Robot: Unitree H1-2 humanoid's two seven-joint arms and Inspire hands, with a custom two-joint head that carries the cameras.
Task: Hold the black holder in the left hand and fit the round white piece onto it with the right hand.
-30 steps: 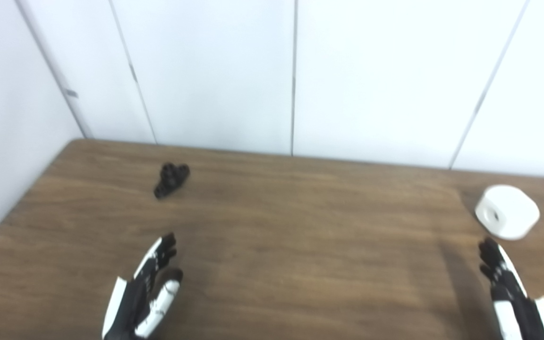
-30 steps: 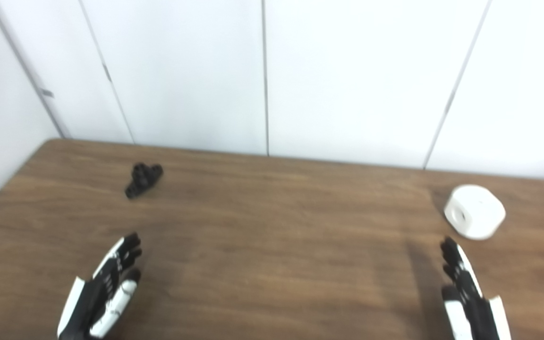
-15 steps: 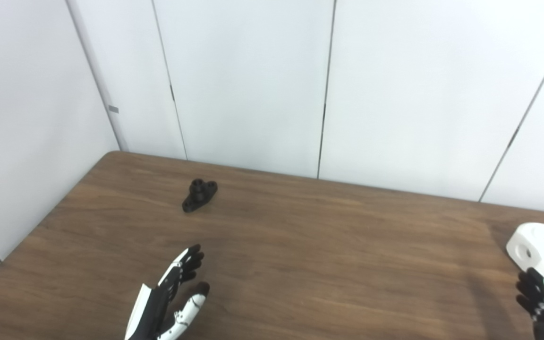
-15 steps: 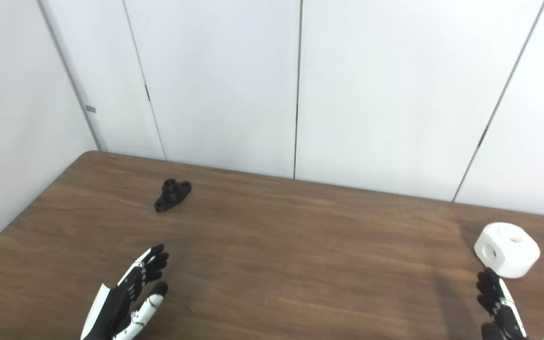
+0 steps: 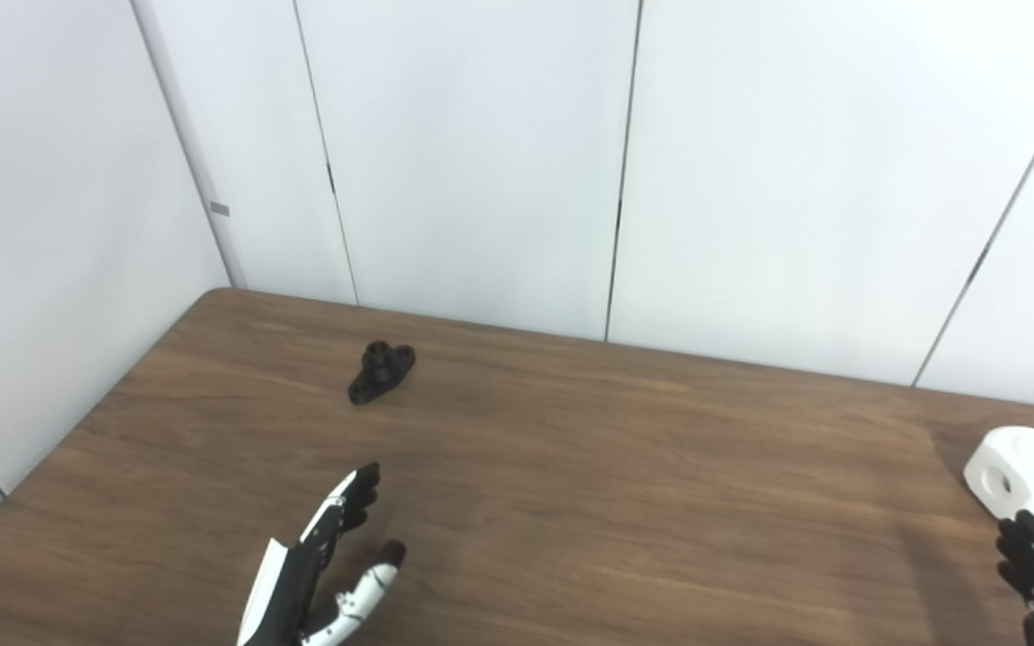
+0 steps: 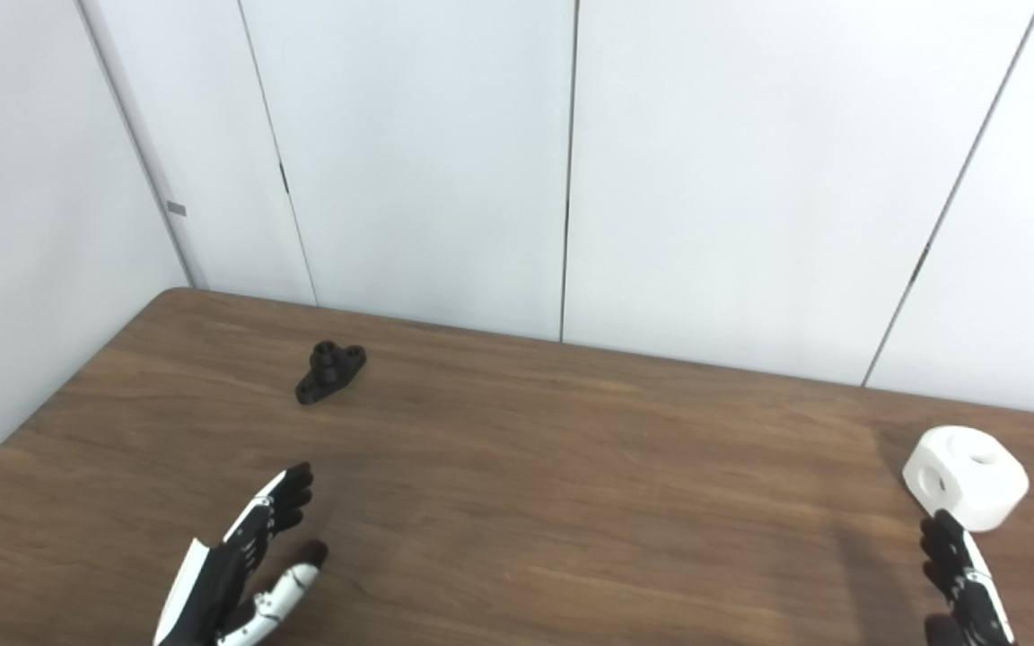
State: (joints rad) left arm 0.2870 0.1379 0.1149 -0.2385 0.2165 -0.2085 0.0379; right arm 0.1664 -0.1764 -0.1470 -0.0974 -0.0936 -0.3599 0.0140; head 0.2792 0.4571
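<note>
You've got a black holder (image 5: 381, 372) upper left; white piece (image 6: 966, 476) far right; brown woodgrain table (image 5: 625, 484); black/white hands.

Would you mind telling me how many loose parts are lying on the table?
2: the black holder at the back, left of centre, and the round white piece at the right edge, just beyond the right hand.

Your left hand (image 5: 324, 574) shows slim black fingers (image 5: 354, 495), a white shell along its back, and a thumb (image 5: 364, 588) clad in white with a black tip. Your right hand (image 6: 966, 583) has the same black fingers with thin pale bands across them.
</note>
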